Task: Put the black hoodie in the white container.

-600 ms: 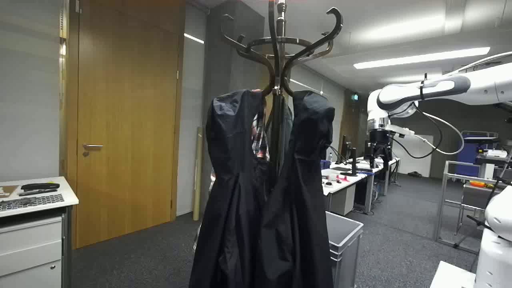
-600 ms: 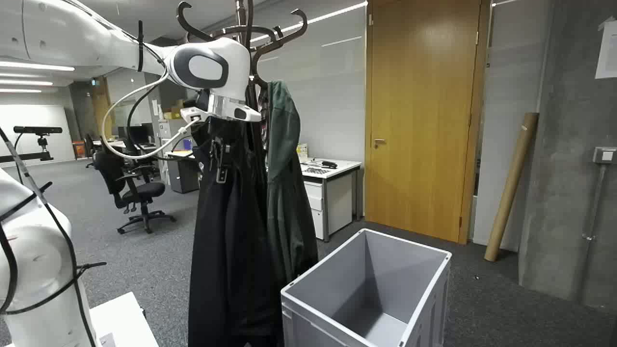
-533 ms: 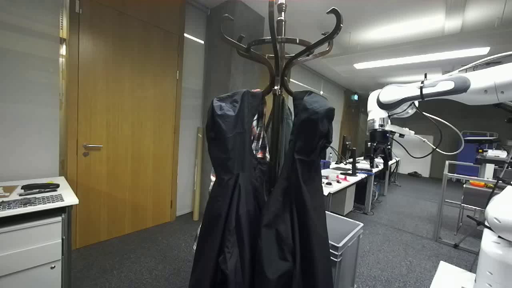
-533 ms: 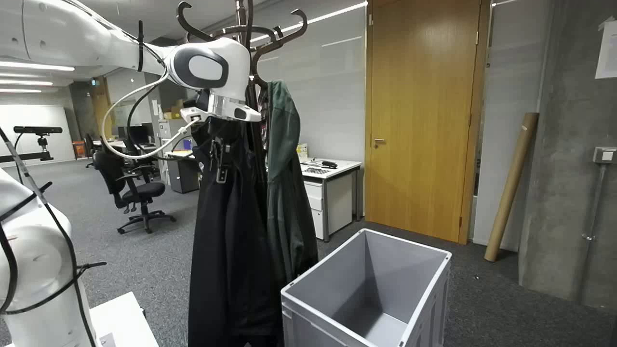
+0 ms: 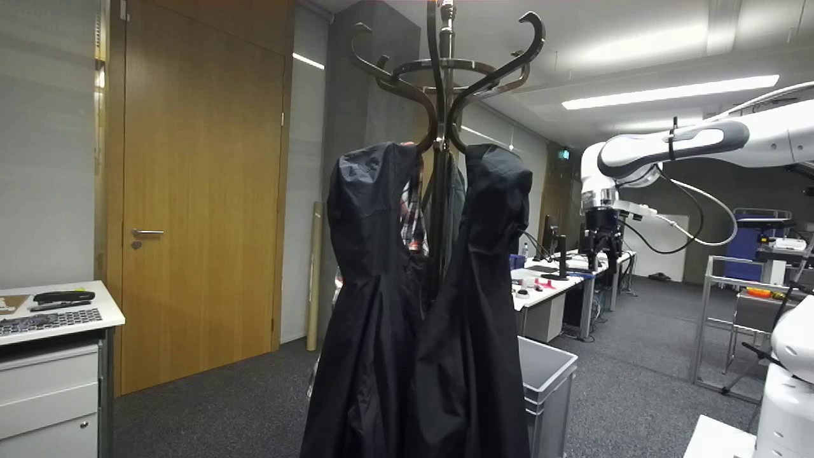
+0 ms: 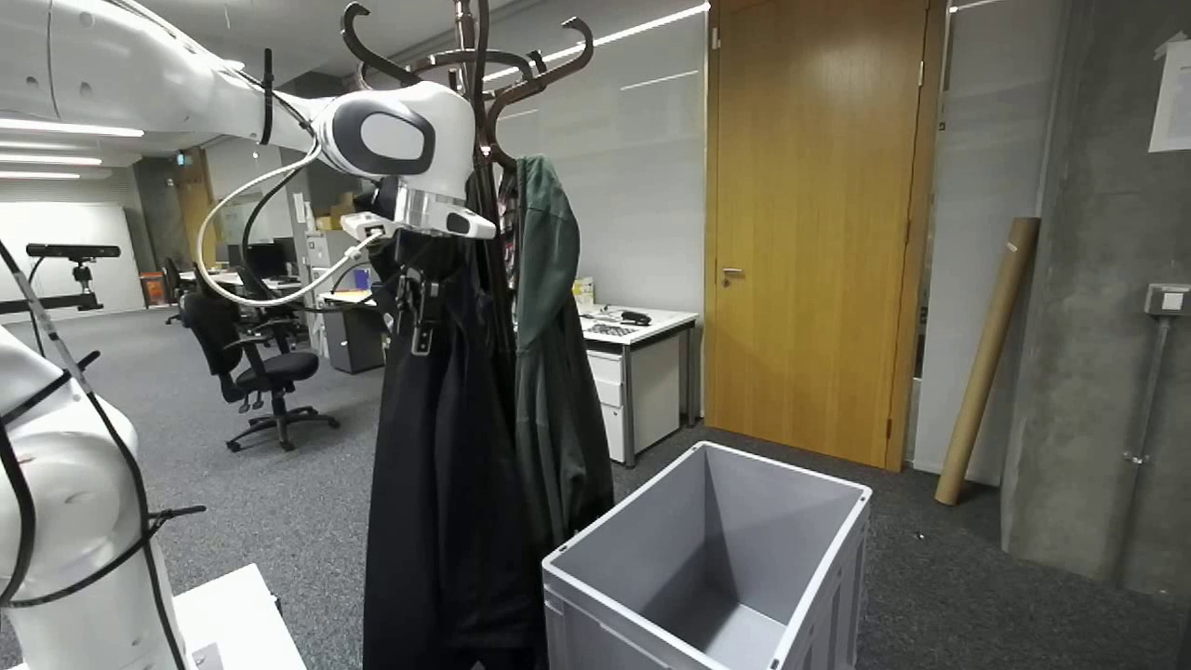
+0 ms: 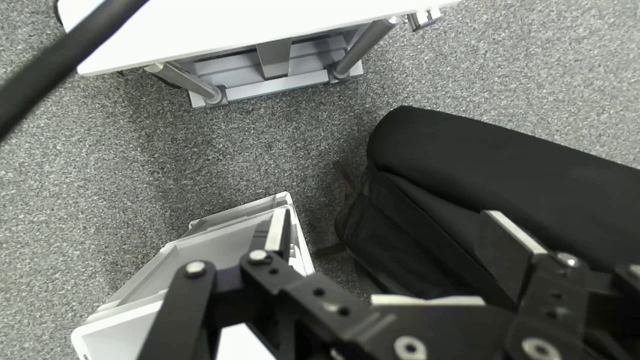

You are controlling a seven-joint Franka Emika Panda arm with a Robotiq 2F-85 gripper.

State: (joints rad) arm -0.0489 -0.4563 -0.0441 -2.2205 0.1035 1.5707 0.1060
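The black hoodie [image 6: 419,521] hangs in long folds from the coat rack. It also shows in an exterior view [image 5: 477,286] and, it seems, in the wrist view [image 7: 500,160]. The white container [image 6: 782,502], a whitish-grey bin with an open top, stands on the floor beside the garments. It is partly hidden behind them in an exterior view [image 5: 553,413] and shows lower left in the wrist view [image 7: 200,255]. My gripper [image 7: 385,220] is open and empty, its fingers wide apart. It overlaps the hoodie in an exterior view [image 6: 419,321] but stands apart from it in an exterior view [image 5: 604,254].
The coat rack [image 5: 445,83] stands between the garments. A dark green garment [image 6: 549,298] hangs beside the hoodie. A black garment with checked colours at its collar [image 5: 369,286] hangs on the far side. The robot's white table [image 7: 240,25] is at the top of the wrist view.
The arm's wrist and gripper have shifted slightly left and a little down in both exterior views. The garments and the container have not visibly moved.
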